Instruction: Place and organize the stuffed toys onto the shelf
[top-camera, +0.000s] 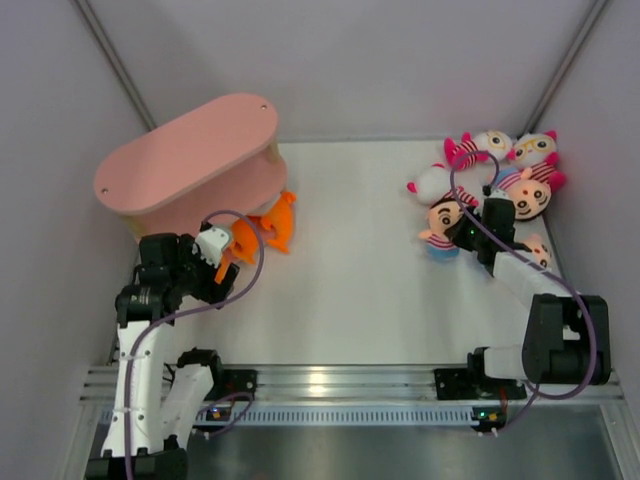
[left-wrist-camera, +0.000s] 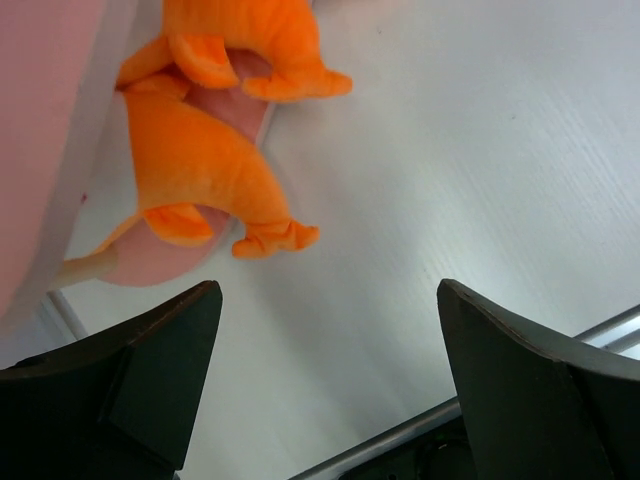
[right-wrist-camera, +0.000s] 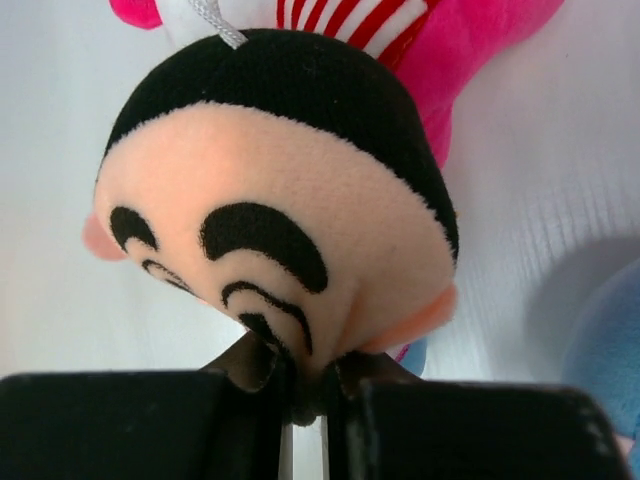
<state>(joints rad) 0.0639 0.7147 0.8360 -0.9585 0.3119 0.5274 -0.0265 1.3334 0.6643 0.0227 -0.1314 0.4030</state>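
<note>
shelf (top-camera: 190, 160) stands pink and oval-topped at the far left of the white surface (top-camera: 360, 250); orange plush animals (left-wrist-camera: 210, 170) lie at its lower board's right end; left gripper (left-wrist-camera: 330, 290) hangs just beside them, jaws spread wide, holding nothing; stuffed toys (top-camera: 500, 180) lie heaped at the far right; right gripper (right-wrist-camera: 310, 385) is pinched tight on the chin of a boy doll (right-wrist-camera: 280, 200) at the heap's left edge, its black-haired head against a pink-limbed doll (right-wrist-camera: 490, 60).

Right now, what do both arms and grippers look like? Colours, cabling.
Both alike: the left arm and right arm have white links, black joint housings and a looping purple cable each. The left gripper and right gripper have matte black, blocky fingers.
</note>
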